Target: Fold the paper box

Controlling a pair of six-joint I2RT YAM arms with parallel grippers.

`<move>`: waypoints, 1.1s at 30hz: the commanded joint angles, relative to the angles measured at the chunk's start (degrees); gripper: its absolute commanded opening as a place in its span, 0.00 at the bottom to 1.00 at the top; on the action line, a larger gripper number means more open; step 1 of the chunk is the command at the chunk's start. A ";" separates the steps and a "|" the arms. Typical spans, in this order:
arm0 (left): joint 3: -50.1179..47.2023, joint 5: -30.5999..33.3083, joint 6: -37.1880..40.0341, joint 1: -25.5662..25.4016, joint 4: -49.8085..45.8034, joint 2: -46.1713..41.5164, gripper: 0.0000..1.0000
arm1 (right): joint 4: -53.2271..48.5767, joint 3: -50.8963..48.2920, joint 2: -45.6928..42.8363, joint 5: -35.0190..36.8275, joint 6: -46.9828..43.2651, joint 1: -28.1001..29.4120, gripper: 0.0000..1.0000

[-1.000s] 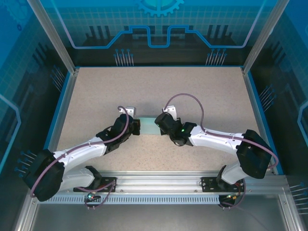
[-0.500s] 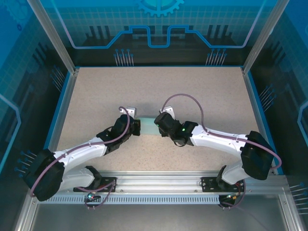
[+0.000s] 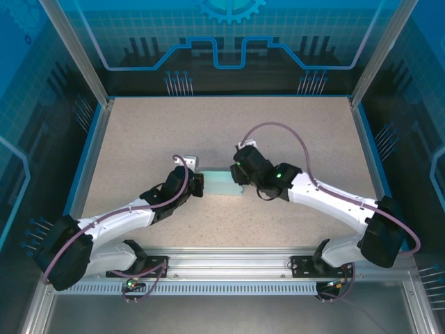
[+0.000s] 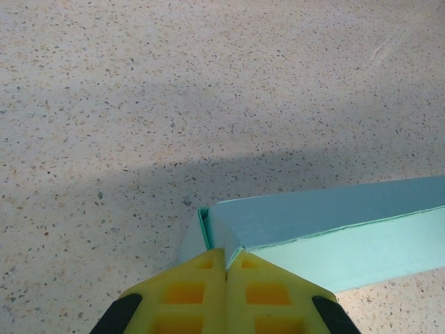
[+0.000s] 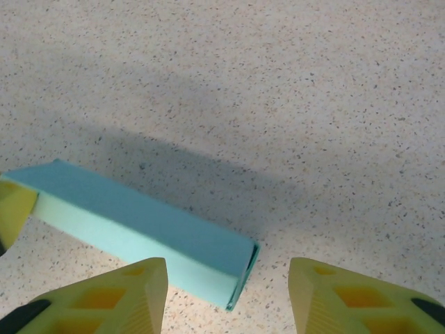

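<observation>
The paper box (image 3: 219,182) is a pale aqua, small rectangular box lying mid-table between the two arms. In the left wrist view the paper box (image 4: 327,233) runs off to the right, and my left gripper (image 4: 226,259) is shut on its near end corner, the yellow fingers (image 4: 188,292) pressed together on the card. In the right wrist view the paper box (image 5: 139,226) lies slanted, its closed end toward the lower middle. My right gripper (image 5: 228,278) stands open above that end, its yellow fingers (image 5: 125,296) apart and clear of the card. From above, the right gripper (image 3: 236,175) hovers at the box's right end.
The speckled beige table (image 3: 222,132) has a blue rim and metal frame posts around it. A small white bracket (image 3: 189,161) sits just behind the left wrist. Both arm bases are bolted to the rail (image 3: 229,264) at the near edge.
The right gripper has let go of the box's right end, opened, and drawn up. The left gripper stays shut on the left end.
</observation>
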State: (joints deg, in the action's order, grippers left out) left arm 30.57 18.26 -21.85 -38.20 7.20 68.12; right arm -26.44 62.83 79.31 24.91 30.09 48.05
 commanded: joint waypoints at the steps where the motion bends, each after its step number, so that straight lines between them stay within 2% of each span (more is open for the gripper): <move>1: -2.09 -1.49 1.46 -1.09 -8.08 1.05 0.00 | -1.38 1.97 1.00 -8.66 -1.95 -4.17 0.51; 5: -1.77 -1.05 1.46 -1.50 -8.27 1.15 0.00 | -2.35 3.94 4.67 -13.25 -1.88 -7.58 0.51; 8: -1.34 -0.61 1.74 -1.77 -8.65 1.23 0.00 | -2.34 3.68 6.15 -14.08 -1.29 -8.12 0.50; 15: -1.30 0.32 1.83 -2.12 -9.22 1.16 0.00 | 0.33 -1.34 5.92 -16.81 1.87 -7.82 0.49; 25: -1.39 0.17 1.67 -2.82 -9.24 1.60 0.00 | 5.69 -9.17 5.84 -15.30 6.47 -5.57 0.46; 33: -1.77 -0.59 1.11 -2.82 -9.31 -0.84 0.23 | 5.87 -10.17 5.84 -13.48 6.70 -5.09 0.44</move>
State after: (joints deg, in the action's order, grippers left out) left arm 30.59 19.73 -20.60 -40.36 5.58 67.75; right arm -16.69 55.11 83.61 10.55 36.29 41.76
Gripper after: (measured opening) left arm 0.225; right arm 0.441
